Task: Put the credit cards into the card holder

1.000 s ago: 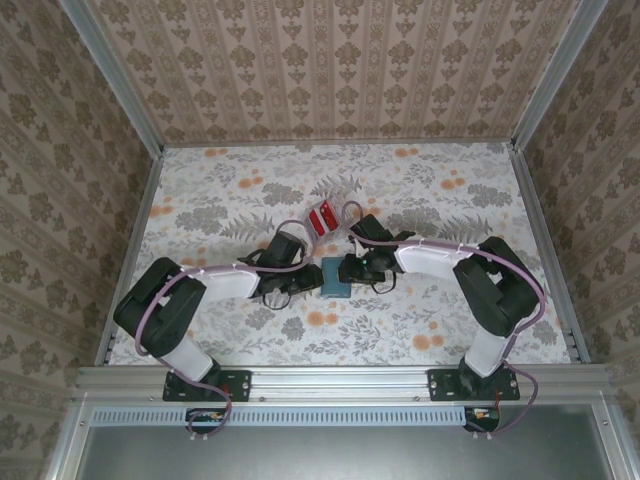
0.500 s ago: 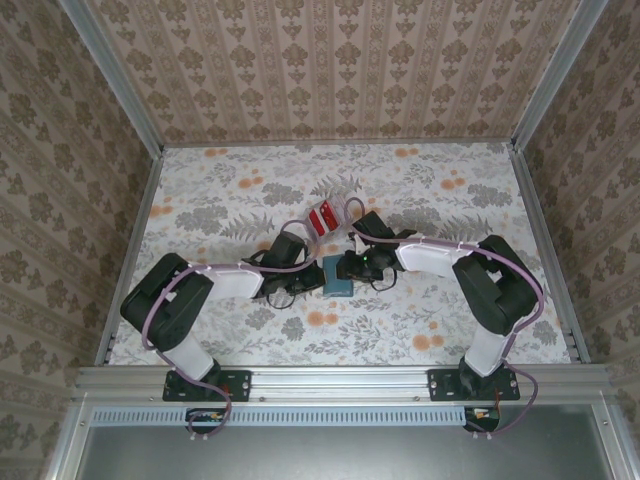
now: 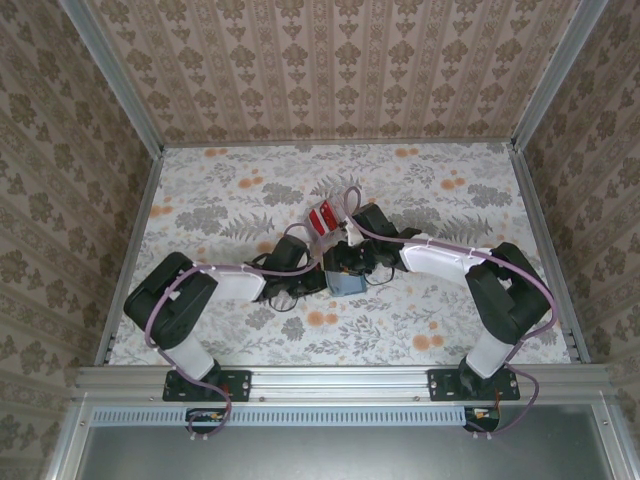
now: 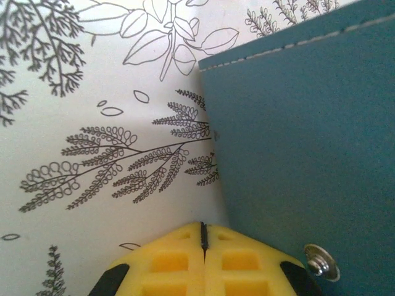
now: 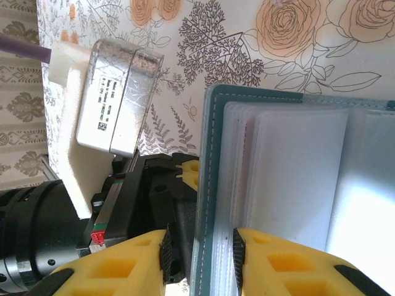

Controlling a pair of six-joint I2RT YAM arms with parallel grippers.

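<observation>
The left gripper has jaws clenched and empty, just beside the card holder. The right gripper has jaws grasping the card holder's cover edge. The credit cards lie on the surface beyond the card holder. No card appears inserted, so all insertion remains.

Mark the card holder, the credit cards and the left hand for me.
card holder (image 4: 302,142): left wrist view, teal outer cover.
credit cards (image 3: 322,217): top external view, middle of the red cards.
left hand (image 4: 203,229): left wrist view, seam where the yellow fingertips meet.

Lab test booth: aluminium frame, wallpapered walls.
</observation>
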